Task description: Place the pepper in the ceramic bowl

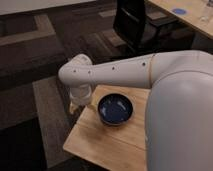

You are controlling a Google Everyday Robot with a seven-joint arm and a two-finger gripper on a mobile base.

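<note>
**A:** The gripper (76, 106) hangs from the white arm (115, 70) right at the table's (105, 142) left edge, up toward the far corner. The blue bowl (116, 110) sits just beside it, further in from that edge.

**B:** And that edge is the worry. A tapered pepper that's nudged or let go early this close to it could roll straight off onto the carpet (30, 60).

**A:** Where is the pepper, though?

**B:** It can't be picked out. Nothing orange shows inside the bowl, so by the look of it the delivery isn't done yet. There's a pale bit under the gripper at that left edge, but there's no telling whether it's the pepper or part of the gripper.

**A:** Second hazard?

**B:** The bowl itself. It's so near that a low sideways swing of the arm could clip its rim and shove it across the table. It looks glossy and shallow, so a pepper dropped from too high might well skip back out.

**A:** And the jaws?

**B:** Standing wide apart, though well short of their widest. The arm hides the gap, so whether anything sits between them can't be told, but they're well above the table.
</note>
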